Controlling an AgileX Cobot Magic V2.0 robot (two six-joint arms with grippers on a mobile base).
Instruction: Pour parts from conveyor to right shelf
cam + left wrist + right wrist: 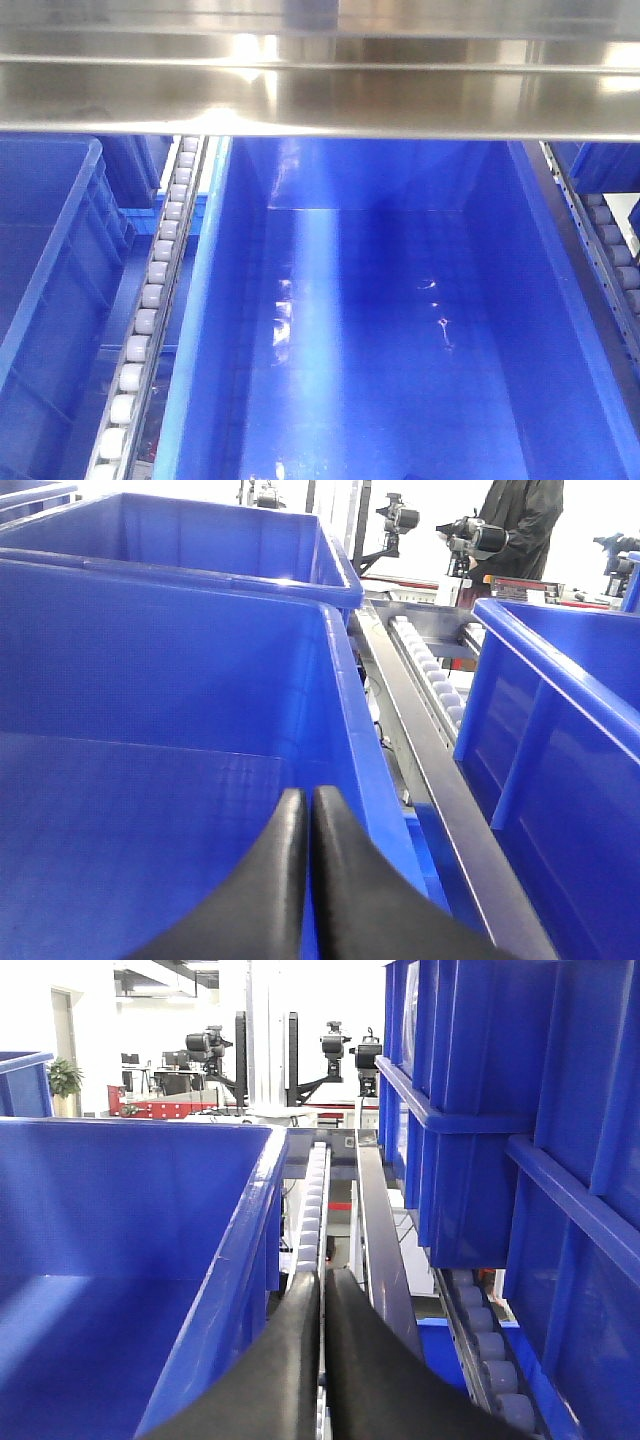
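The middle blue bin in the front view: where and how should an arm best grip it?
Probably the bin's long side rims, each jaws pair coming from above and pinching the thin wall. It is deep, wide and open-topped, with roller tracks close alongside, so side access looks tight.

I see glossy blue plastic bins (400, 330), a mirror-bright steel shelf rail (320, 95), and smooth white rollers (150, 300) beside my matt black left pincer (310, 805).

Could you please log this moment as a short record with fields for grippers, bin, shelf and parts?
left gripper: shut, nothing between the fingers, above a blue bin
right gripper: shut, holding nothing, over the roller track
centre bin: open, no parts visible inside
right shelf: steel rail across the top, white rollers between bins
parts: none in view
conveyor: roller tracks beside the bins
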